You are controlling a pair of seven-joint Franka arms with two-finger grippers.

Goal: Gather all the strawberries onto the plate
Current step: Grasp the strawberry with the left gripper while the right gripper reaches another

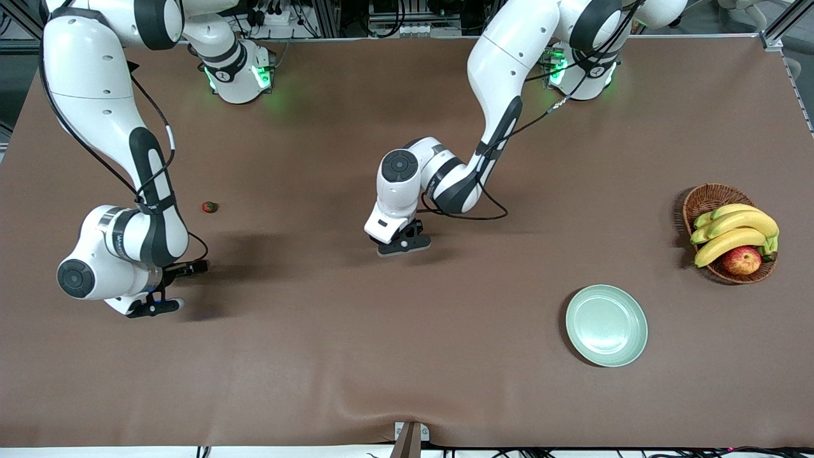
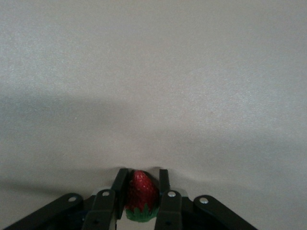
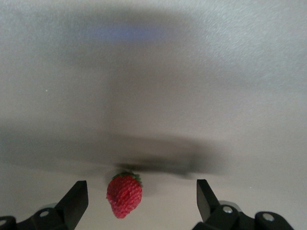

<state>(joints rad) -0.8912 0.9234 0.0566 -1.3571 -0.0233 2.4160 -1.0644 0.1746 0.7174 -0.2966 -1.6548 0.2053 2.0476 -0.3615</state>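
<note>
Strawberries are the goal, and the front view shows only one of them in the open: a small red strawberry on the brown table, at about 1 o'clock from the right gripper and near it. The plate is empty and lies toward the left arm's end of the table, at about 4 o'clock from the left gripper. A wicker basket with bananas and an apple stands beside the plate, farther from the camera. Both grippers are low at the table, I think because the berries are so small.

Left wrist view: the fingers are clenched on a second strawberry, one on each side of it, with the green cap toward the camera. The berry seems to rest on the cloth, so the lift is not yet done. Next it must travel to the plate.

Right wrist view: a third strawberry lies on the table between the released fingers, apart from both and closer to one of them. The jaws stand wide so that they can take it from both sides; because it is off centre, closing could push it aside.
</note>
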